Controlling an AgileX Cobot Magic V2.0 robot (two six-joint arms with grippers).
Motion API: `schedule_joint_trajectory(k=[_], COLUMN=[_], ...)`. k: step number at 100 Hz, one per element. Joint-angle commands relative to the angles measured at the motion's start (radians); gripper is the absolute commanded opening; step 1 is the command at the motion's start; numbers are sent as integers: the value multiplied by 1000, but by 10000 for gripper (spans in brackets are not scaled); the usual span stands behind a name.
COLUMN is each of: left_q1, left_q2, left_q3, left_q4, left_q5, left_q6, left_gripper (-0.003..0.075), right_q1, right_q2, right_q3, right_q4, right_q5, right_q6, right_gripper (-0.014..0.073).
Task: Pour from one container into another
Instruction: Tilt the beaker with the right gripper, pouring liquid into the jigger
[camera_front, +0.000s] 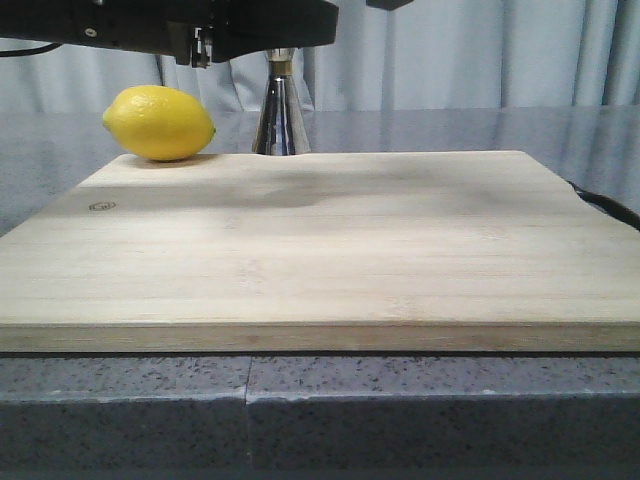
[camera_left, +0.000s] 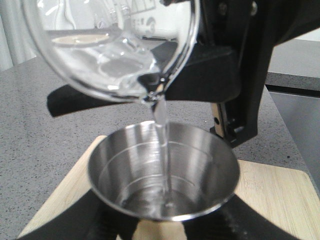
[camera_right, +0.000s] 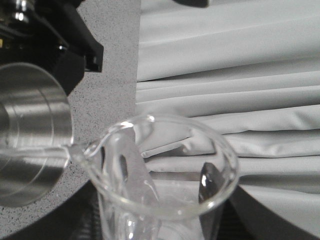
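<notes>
Above the jigger (camera_left: 162, 172): beaker (camera_left: 112, 47), clamped in right tool (camera_right: 165, 200), mid-pour; left tool holds the jigger. Next, presumably: tipping back upright.

We see a yellow lemon (camera_front: 159, 122) at the upper left of the front view, resting on the far left corner of a pale wooden cutting board (camera_front: 320, 250) that fills the middle of the frame. A small round mark sits near the board's left edge. The board lies on a grey speckled countertop (camera_front: 320, 400), whose front edge runs across the bottom. Pale grey curtains (camera_front: 480, 55) hang in folds along the top, behind everything.
</notes>
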Motion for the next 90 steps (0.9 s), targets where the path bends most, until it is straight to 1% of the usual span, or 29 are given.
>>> schedule_joint_trajectory(k=[1, 46, 74, 90], left_q1=[-8, -8, -8, -8], left_q2=[-55, -55, -55, -55], left_q3=[-30, -30, -30, -30], left_q4=[-95, -95, -95, -95], left_q5=[97, 97, 97, 97], left_q6=[3, 3, 3, 3], left_gripper=[281, 281, 281, 281], right_q1=[0, 0, 0, 0], right_q2=[-35, -35, -35, -35], right_q3=[-38, -38, -38, -38], right_q4=[-18, -92, -97, -132], right_q5=[-21, -21, -21, -21], right_q6=[-1, -1, -1, -1], right_gripper=[279, 279, 279, 279])
